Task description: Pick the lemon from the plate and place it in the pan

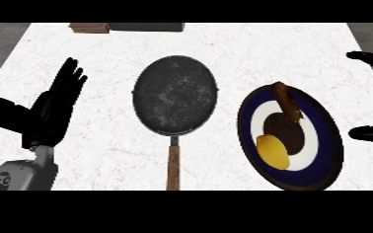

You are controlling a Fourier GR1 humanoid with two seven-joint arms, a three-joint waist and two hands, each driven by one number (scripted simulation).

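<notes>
While lemon (273,151) lies on plate (324,128), pan (175,96) sits just L.

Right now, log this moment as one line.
lemon: on plate | pan: empty, left of plate | left hand: open, resting left | right hand: open at right edge, holds nothing

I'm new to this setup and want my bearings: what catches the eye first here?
The yellow lemon stands out most, lying on the near left part of a blue-rimmed plate at the right, with a brown piece of food on its far part. In the middle sits a dark pan, its wooden handle pointing toward the robot. The left hand rests open at the left edge, fingers up.
</notes>
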